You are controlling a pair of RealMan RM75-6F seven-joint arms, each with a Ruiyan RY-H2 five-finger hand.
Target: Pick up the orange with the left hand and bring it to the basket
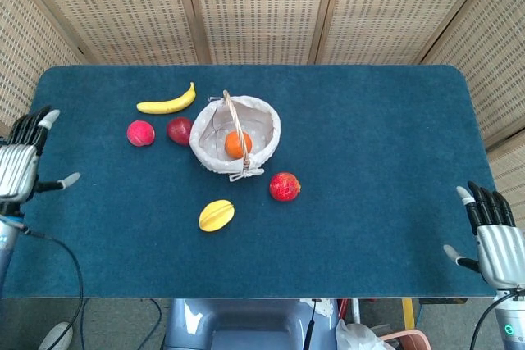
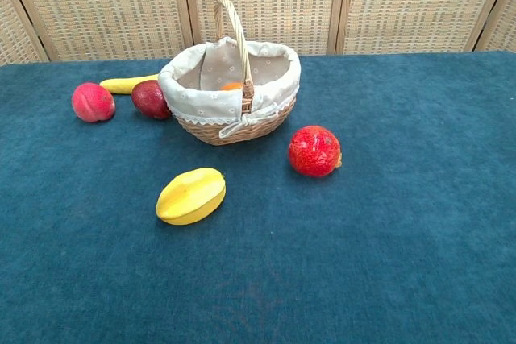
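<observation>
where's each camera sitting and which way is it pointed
Head view: high above, looking down on the blue table; left robot hand and right robot hand at its edges.
Chest view: low at the front edge, facing the wicker screens; no body shows.
Both share the lined wicker basket holding the orange.
</observation>
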